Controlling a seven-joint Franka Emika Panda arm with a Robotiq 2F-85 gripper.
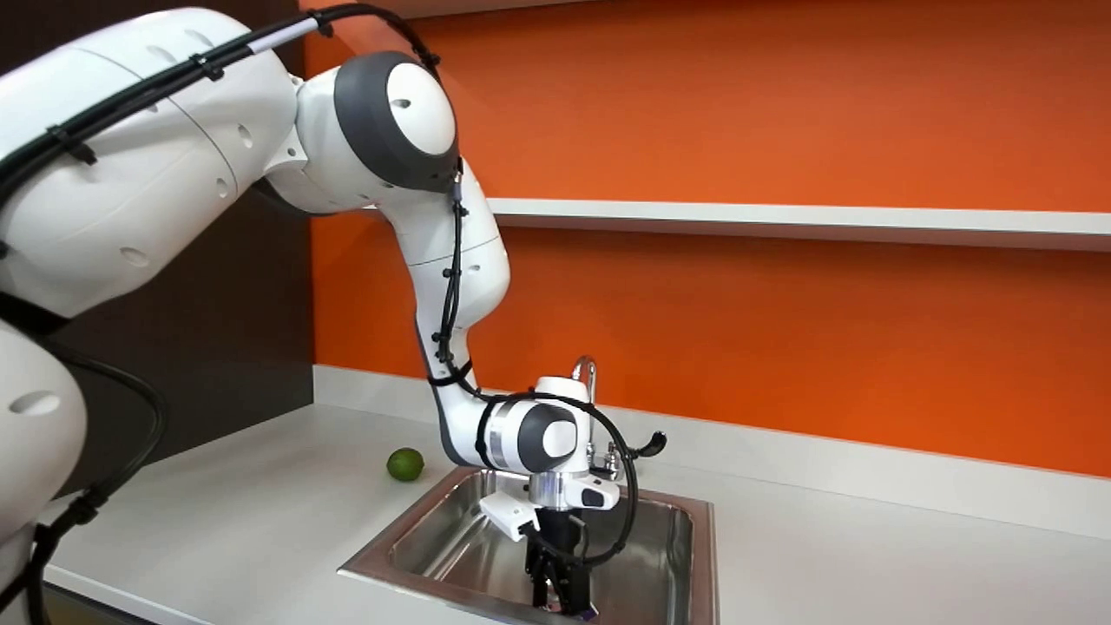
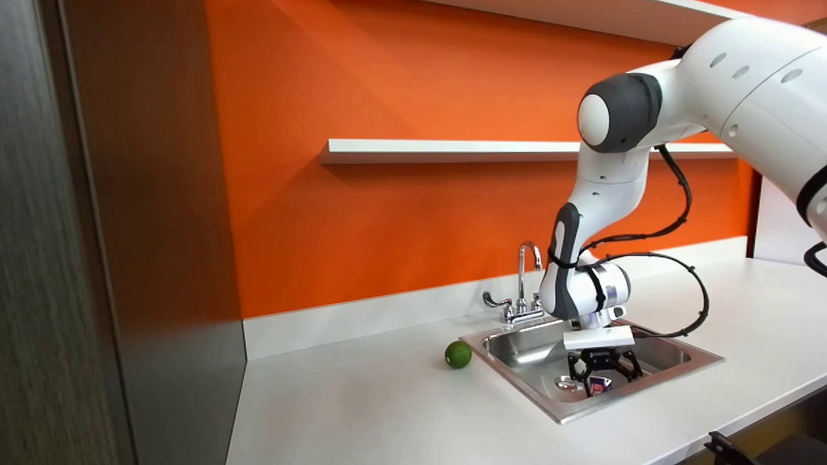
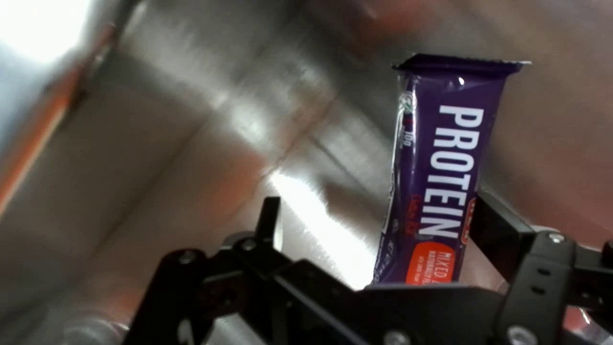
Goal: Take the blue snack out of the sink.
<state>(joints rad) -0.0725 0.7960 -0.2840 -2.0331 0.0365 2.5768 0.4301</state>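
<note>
The snack is a purple-blue protein bar [image 3: 443, 158] with white lettering and an orange patch. It lies in the steel sink [image 2: 639, 391], and its lower end is hidden behind the gripper in the wrist view. The bar also shows in an exterior view [image 2: 600, 385], and only a small bit of it shows in an exterior view [image 1: 590, 613]. My gripper [image 3: 376, 211] is open and low in the sink, fingers apart around the bar. The right finger in the wrist view is against or very close to the bar's edge; the left finger is well apart from it. The gripper also shows in an exterior view [image 2: 609, 384].
The sink's rim [image 1: 703, 555] and walls surround the gripper. A faucet [image 2: 522, 278] with lever handles stands behind the sink, close to the arm. A green lime [image 2: 458, 354] lies on the counter [image 2: 362, 394] beside the sink. A white shelf [image 1: 781, 211] juts from the orange wall.
</note>
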